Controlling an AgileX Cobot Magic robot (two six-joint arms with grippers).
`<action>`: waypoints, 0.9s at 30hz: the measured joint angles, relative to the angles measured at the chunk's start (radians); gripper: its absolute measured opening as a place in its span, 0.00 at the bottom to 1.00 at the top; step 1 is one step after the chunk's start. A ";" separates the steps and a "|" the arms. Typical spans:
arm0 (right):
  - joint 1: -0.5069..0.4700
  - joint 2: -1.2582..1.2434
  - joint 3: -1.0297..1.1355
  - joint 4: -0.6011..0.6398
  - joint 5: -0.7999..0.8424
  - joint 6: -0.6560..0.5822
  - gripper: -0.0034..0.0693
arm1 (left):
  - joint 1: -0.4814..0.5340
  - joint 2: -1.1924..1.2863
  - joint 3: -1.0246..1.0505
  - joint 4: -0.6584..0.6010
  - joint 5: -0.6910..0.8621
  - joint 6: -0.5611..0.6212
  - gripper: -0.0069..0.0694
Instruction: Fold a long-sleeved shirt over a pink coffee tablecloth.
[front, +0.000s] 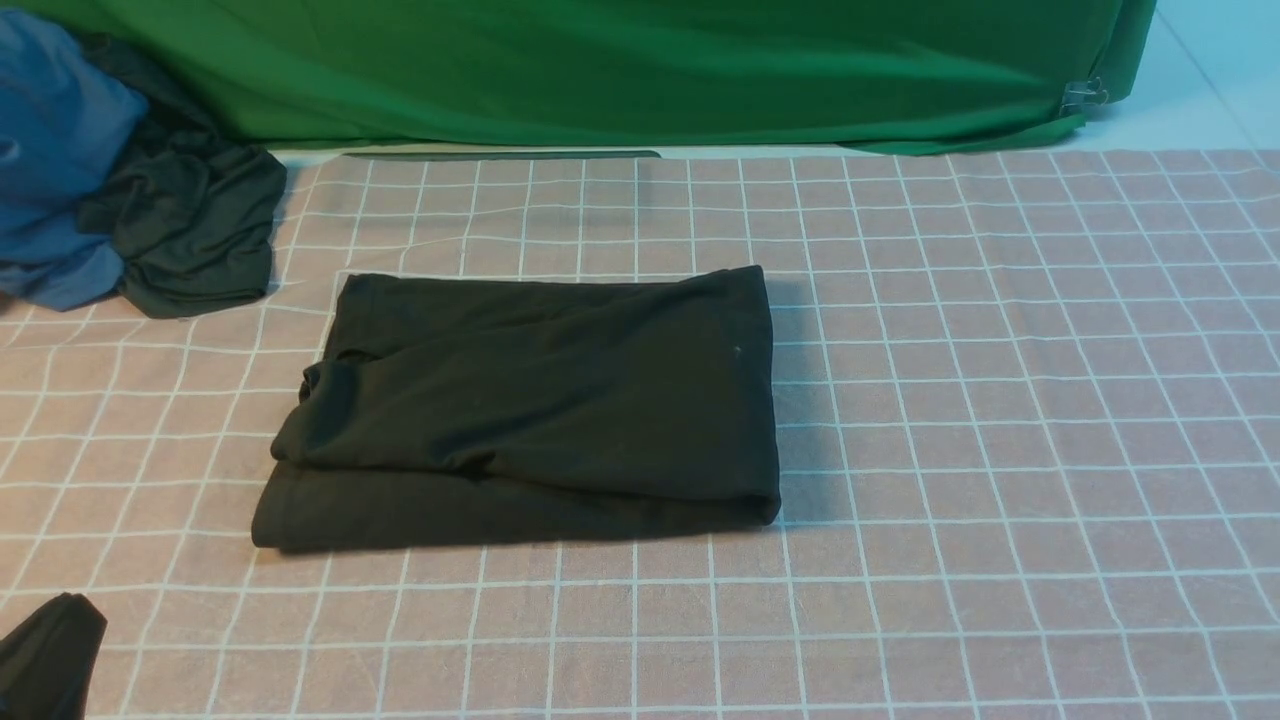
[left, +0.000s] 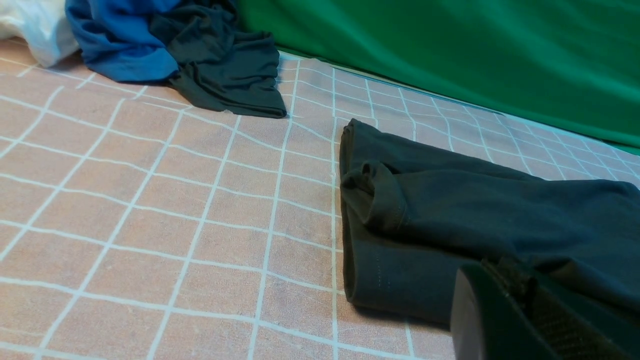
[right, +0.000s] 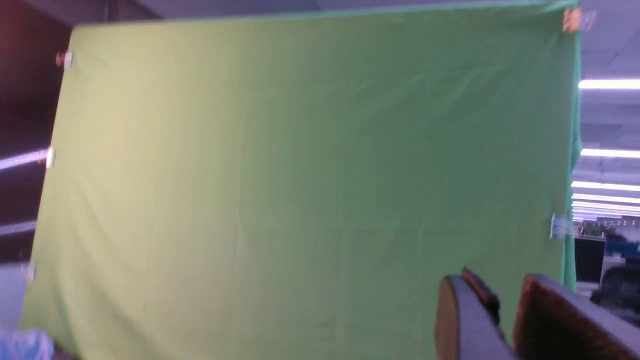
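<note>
Backdrop: a plain green cloth (front: 620, 70) hangs behind the table, clipped at its edges, with office ceiling lights off to one side in the right wrist view.
Surface: the wide pinkish-tan tablecloth with a grid of thin white lines (front: 1000, 400) covers the table and lies mostly flat.
Left arm: at the near left corner, only a dark tip showing in the front view; its claw (left: 530, 310) hovers well clear of the shirt.
Left claw: clenched, fingers pressed together, gripping nothing.
Right arm: raised and out of the front view, its camera pointed level at the green cloth.
Right claw: (right: 505, 320) two dark fingers stand a narrow gap apart with nothing between them.
Shirt: the large black long-sleeved shirt (front: 530, 410) lies folded into a rough rectangle, left of the tablecloth's centre, layers stacked, a bunched cuff or hem poking out on its left side.
Shirt surface: soft creases, rounded fold along the right edge.
Other clothes: a crumpled dark grey-green garment (front: 190, 230) and a blue garment (front: 55, 160) sit heaped at the far left corner, well apart from the shirt.
</note>
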 joint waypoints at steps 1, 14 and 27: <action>0.000 0.002 0.014 -0.003 0.007 -0.001 0.33 | 0.000 0.000 0.000 0.000 0.000 0.000 0.11; 0.000 0.023 0.210 -0.118 0.079 0.117 0.35 | 0.000 0.000 0.000 0.004 0.000 0.002 0.11; -0.248 -0.093 0.505 -0.125 0.116 0.109 0.37 | 0.000 0.000 0.000 0.008 0.000 0.004 0.11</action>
